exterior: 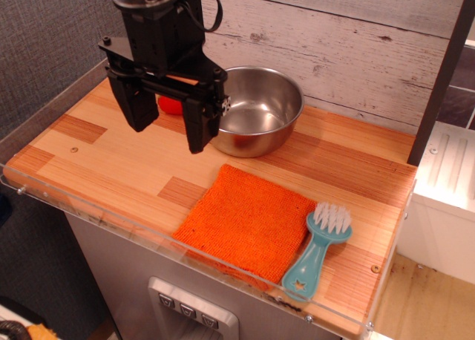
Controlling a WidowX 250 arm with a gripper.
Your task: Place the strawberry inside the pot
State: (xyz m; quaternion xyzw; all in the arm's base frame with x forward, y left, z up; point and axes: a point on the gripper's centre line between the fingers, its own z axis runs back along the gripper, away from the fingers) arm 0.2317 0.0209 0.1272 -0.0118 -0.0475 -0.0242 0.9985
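Observation:
The pot point(260, 110) is a shiny steel bowl standing at the back of the wooden table, empty as far as I can see. The strawberry point(171, 105) shows only as a red patch between and behind my fingers, just left of the pot; its green top is hidden. My black gripper point(169, 125) hangs over the table's back left, in front of the strawberry, with its two fingers spread wide apart. It is open and holds nothing.
An orange cloth point(249, 221) lies flat near the front edge. A teal brush point(318, 251) with white bristles lies to its right. A clear plastic lip point(96, 214) runs along the table's front. A dark post point(441, 80) stands at the right.

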